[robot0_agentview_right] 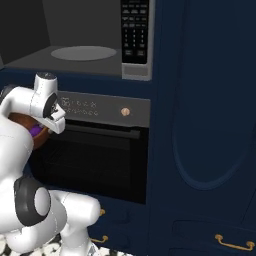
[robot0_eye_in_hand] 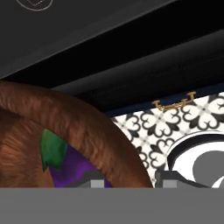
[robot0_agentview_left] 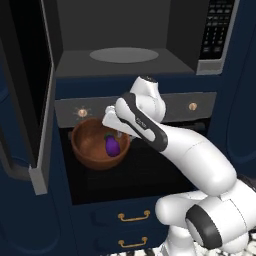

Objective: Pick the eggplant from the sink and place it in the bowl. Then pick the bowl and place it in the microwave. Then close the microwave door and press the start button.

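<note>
Reddish-brown wood, turned into a deep round bowl (robot0_agentview_left: 97, 145), is held up in front of the dark oven door (robot0_agentview_right: 95, 160), below the open microwave (robot0_agentview_left: 125, 62). The jaws of the gripper (robot0_agentview_left: 116, 129) stand narrow, one finger inside the bowl's right rim and one outside, pinching the wall. The bowl looks rigid and moderately heavy; a grip on one side of the rim will likely let it tip, so it should be kept level. The wood appears matte, which should favour friction.

Contents: one small glossy purple eggplant (robot0_agentview_left: 112, 146) with a green cap, lying at the bottom of the bowl near the gripped side. It is smooth and loose, and would probably roll if the bowl tilts. The microwave's round glass turntable (robot0_agentview_left: 124, 55) is bare, with the tall dark microwave door (robot0_agentview_left: 30, 85) swung open at left.
</note>
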